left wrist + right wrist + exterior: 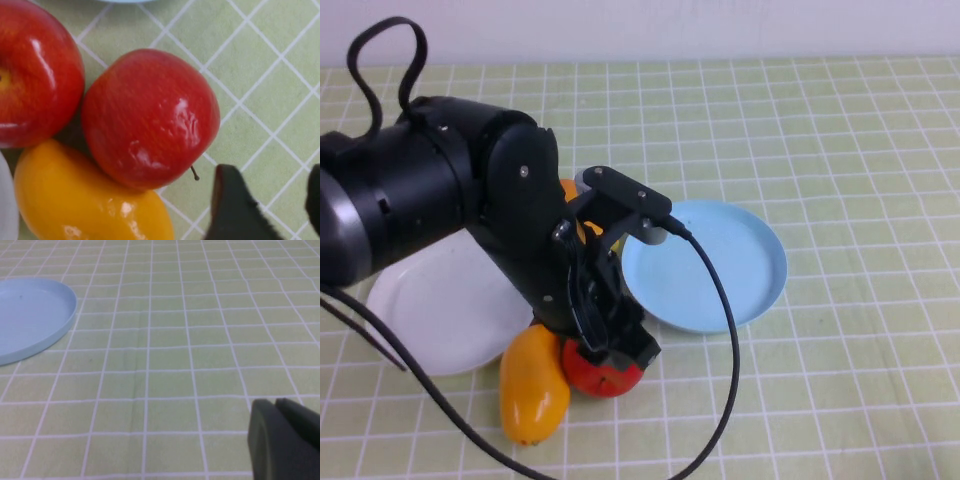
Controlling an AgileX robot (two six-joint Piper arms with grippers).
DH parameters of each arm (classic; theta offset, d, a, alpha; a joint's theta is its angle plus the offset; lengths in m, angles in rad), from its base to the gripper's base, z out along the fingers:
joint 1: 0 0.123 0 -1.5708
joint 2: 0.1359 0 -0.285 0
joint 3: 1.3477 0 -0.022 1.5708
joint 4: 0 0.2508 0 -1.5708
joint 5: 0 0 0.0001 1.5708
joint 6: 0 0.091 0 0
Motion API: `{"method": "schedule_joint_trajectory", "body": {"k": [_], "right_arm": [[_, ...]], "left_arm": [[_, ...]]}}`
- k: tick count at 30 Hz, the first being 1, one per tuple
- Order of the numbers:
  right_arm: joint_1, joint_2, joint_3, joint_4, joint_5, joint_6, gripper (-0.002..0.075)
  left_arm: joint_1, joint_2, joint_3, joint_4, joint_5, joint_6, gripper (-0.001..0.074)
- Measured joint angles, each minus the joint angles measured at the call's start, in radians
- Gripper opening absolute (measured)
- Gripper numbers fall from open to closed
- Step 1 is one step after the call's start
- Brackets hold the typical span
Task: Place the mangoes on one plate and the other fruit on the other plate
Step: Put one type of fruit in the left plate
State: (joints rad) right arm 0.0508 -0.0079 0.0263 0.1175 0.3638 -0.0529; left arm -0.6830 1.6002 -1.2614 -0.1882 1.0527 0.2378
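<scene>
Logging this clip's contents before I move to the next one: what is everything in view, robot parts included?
mangoes: 2, yellow-orange; one at the table's near edge beside the white plate, one mostly hidden behind the left arm.
apples: 2, red; clustered by the near mango.
white plate: 1, white; left, no fruit visible on it.
blue plate: 1, light blue; centre-right, no fruit visible on it.
tablecloth: 1, green with white grid; under everything.
cable: 1, black; trailing off the left arm.
left end effector: black, open, low over the apples.
right end effector: black, shut, over bare cloth right of the blue plate.
</scene>
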Motion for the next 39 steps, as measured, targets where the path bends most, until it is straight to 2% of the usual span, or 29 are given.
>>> {"method": "schedule_joint_trajectory", "body": {"k": [2, 5, 8, 15, 24, 39], "right_arm": [[0.0, 0.0, 0.0, 0.0, 0.0, 0.0, -0.0016], [0.0, 0.0, 0.0, 0.0, 0.0, 0.0, -0.0016], [0.0, 0.0, 0.0, 0.0, 0.0, 0.0, -0.0016], [0.0, 0.0, 0.0, 0.0, 0.0, 0.0, -0.0016], [0.0, 0.0, 0.0, 0.0, 0.0, 0.0, -0.0016], [0.0, 0.0, 0.0, 0.0, 0.0, 0.0, -0.0016]], "left_arm": [[0.002, 0.009, -0.002, 0.0, 0.007, -0.012, 0.0386], [0.004, 0.023, -0.002, 0.013, -0.01, -0.115, 0.0586], [0.004, 0.045, -0.002, 0.058, -0.038, -0.271, 0.0661], [0.004, 0.117, -0.046, 0.149, -0.05, -0.498, 0.0668], [0.004, 0.165, -0.102, 0.111, 0.019, -0.531, 0.0668], [0.004, 0.226, -0.108, 0.113, 0.019, -0.545, 0.0668]]}}
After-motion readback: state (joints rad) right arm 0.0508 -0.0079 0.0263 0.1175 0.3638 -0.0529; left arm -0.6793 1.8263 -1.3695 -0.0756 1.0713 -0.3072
